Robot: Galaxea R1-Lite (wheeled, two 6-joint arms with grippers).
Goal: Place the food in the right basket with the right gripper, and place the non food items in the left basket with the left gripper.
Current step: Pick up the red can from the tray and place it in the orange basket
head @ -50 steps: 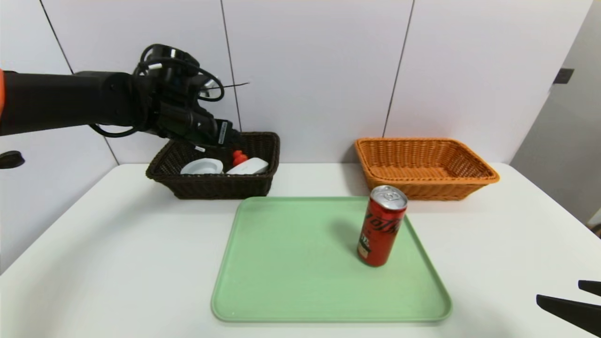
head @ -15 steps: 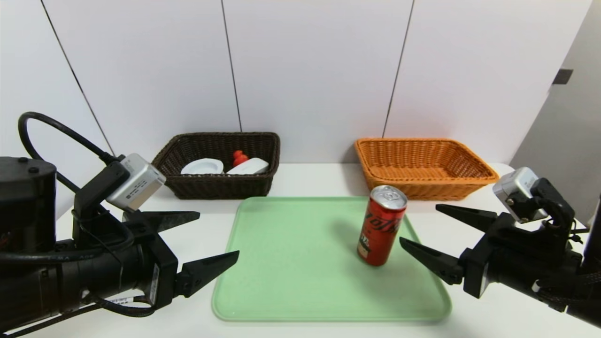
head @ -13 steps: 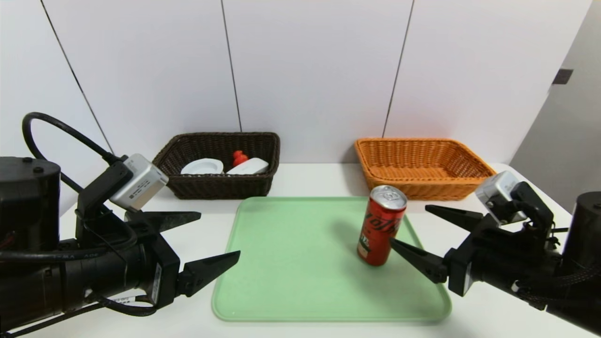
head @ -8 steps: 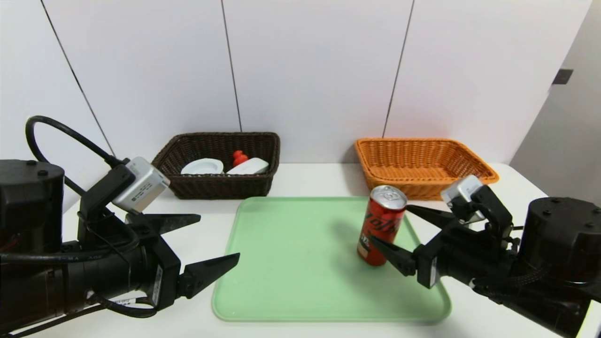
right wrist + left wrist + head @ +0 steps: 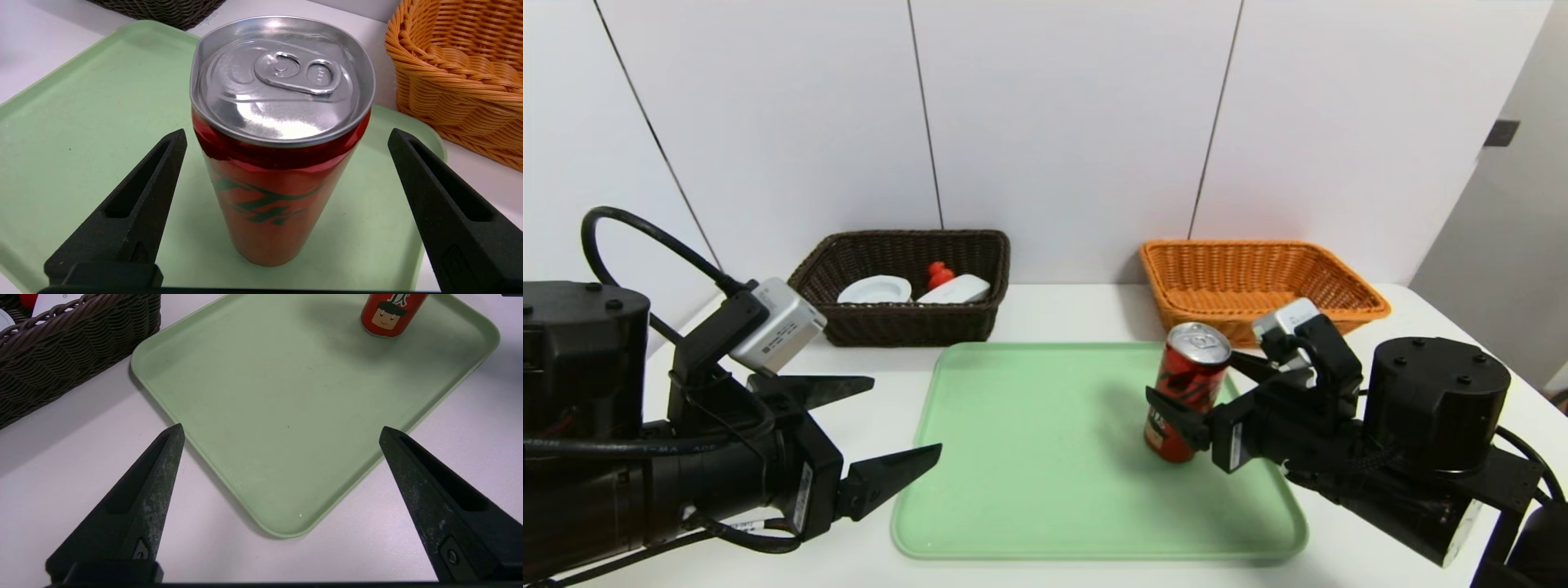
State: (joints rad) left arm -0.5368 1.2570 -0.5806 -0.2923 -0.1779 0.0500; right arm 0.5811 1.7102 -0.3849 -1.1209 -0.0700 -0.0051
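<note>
a white table (image 5: 1054,314) carries a flat pale green plastic tray (image 5: 1045,457). on the tray's right side stands a tall slim red drink can (image 5: 1186,392), upright between the wide-spread fingers of the black right gripper (image 5: 1205,388), untouched. the black left gripper (image 5: 866,433) hovers wide open at the tray's left edge.

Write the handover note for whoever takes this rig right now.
Right gripper: open, fingers either side of the red can, not closed on it.
Left gripper: open, idle near the green tray's left edge.
Can stands upright on the tray.
Done: red duck, white box and white disc are in the dark basket.
Left: close on the can, lift it, put it in the orange basket.
</note>
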